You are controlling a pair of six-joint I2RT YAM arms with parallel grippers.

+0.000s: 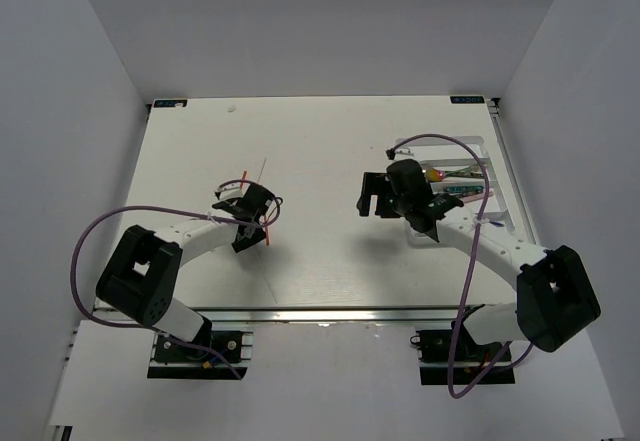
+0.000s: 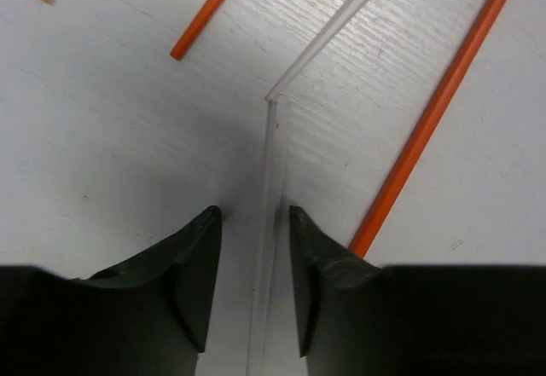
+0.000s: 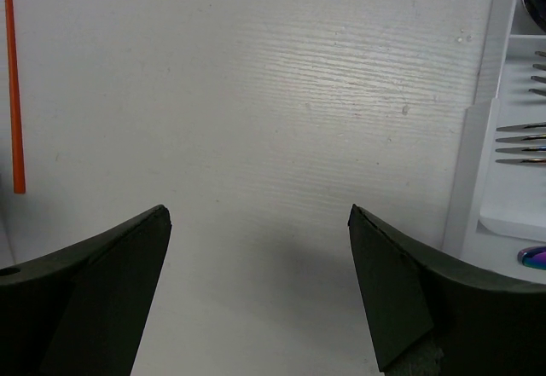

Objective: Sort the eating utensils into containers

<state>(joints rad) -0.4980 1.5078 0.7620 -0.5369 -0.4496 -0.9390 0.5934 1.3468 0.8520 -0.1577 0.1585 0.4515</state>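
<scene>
A white chopstick [image 2: 271, 180] lies on the table between the fingers of my left gripper [image 2: 254, 214], which is open and low around it without touching. A second white chopstick [image 2: 333, 26] runs off up right. Two red-orange chopsticks [image 2: 431, 112] [image 2: 209, 9] lie beside them; the long one passes under the right finger. In the top view my left gripper [image 1: 255, 206] sits over these sticks [image 1: 266, 233]. My right gripper [image 1: 375, 198] [image 3: 258, 210] is open and empty over bare table, left of the white cutlery tray [image 1: 478, 145] [image 3: 478, 137].
The tray holds silver forks [image 3: 520, 141] and an iridescent spoon [image 3: 533, 257]. A red-orange chopstick [image 3: 12, 95] shows at the left edge of the right wrist view. Purple cables loop from both arms. White walls close in the table on three sides.
</scene>
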